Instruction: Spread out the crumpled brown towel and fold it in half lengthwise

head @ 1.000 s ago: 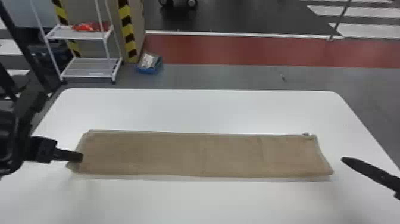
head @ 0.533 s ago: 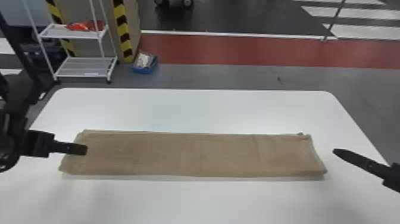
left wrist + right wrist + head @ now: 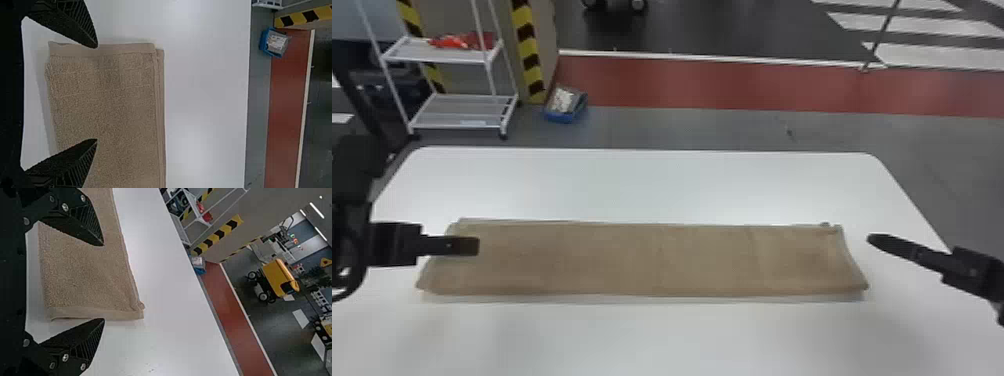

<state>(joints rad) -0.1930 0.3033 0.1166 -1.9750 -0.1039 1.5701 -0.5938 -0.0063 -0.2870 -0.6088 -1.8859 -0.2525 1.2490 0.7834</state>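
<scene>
Two ends of the folded brown terry towel (image 3: 652, 260), laid on the white table (image 3: 652, 185), are attended by the black left gripper (image 3: 97, 93) and black right gripper (image 3: 103, 282), both spread wide; lengthwise folding looks finished, far-edge tidying possibly left.

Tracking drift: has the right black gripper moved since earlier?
Yes: in the head view, the right black gripper shows nearer the far edge of the white tabletop.

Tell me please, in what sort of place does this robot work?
Probably a workshop or industrial robotics lab: beyond the white table are a shelf rack, yellow-and-black hazard stripes and a red floor lane.
</scene>
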